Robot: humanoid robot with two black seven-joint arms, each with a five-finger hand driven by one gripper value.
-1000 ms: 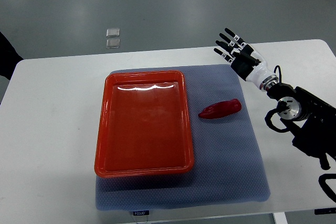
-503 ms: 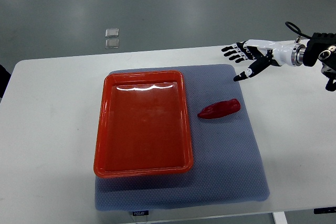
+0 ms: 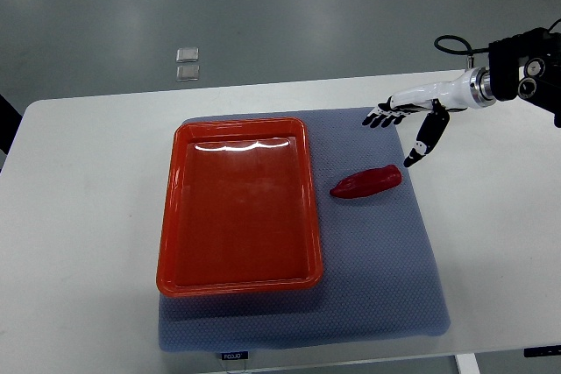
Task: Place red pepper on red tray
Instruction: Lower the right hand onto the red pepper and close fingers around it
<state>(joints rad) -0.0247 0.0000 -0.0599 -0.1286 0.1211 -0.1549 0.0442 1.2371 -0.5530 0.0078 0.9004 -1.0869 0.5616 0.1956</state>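
A red pepper [image 3: 366, 182] lies on a blue-grey mat [image 3: 372, 251], just right of an empty red tray [image 3: 238, 206]. My right hand [image 3: 403, 124] comes in from the right edge and hovers above and to the right of the pepper, apart from it. Its fingers are spread, the thumb pointing down toward the pepper's right end. It holds nothing. The left arm is not in view.
The mat lies on a white table [image 3: 79, 216]. Two small clear squares [image 3: 188, 62] lie on the grey floor beyond the table's far edge. A dark shape [image 3: 7, 120] shows at the left edge.
My right hand has swung lower and closer to the pepper, the arm now coming in level from the right edge. The pepper and tray have not moved.
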